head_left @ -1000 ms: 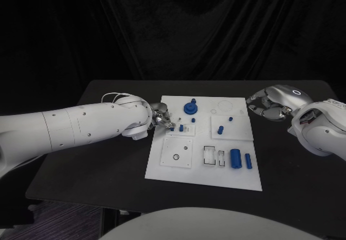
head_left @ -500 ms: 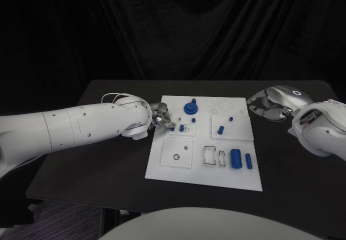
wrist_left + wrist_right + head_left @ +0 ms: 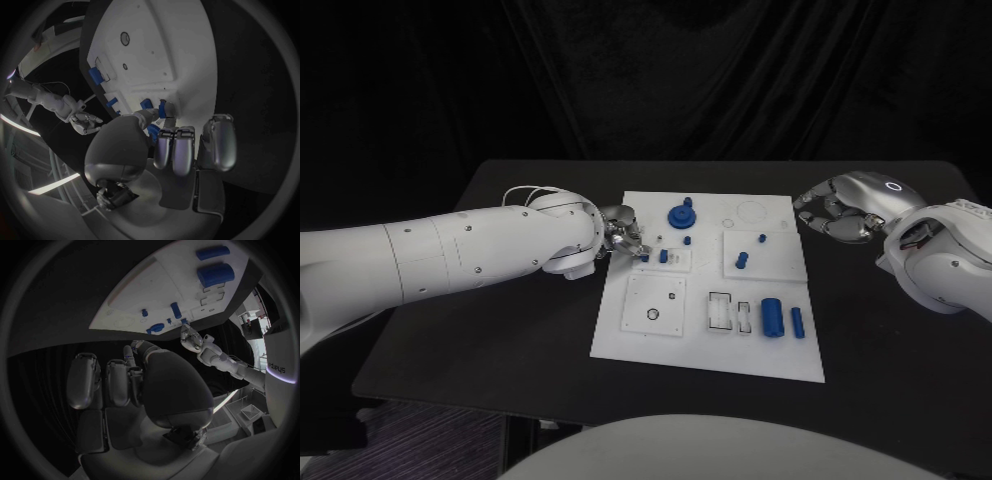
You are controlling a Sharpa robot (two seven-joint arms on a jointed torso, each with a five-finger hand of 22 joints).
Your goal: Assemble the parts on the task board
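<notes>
Both hands (image 3: 620, 238) (image 3: 831, 212) stay put; parts unmoved on task board (image 3: 707, 345).

Board (image 3: 710, 345): mid-desk (image 3: 516, 300).
Left hand (image 3: 620, 238): at board's left edge.
Right hand (image 3: 837, 210): off board's right far corner.
Parts (image 3: 772, 318): on board.

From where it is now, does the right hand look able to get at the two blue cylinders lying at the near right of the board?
Probably yes: the right hand hangs beside the task board, holding nothing, and nothing covers the blue cylinders.
</notes>
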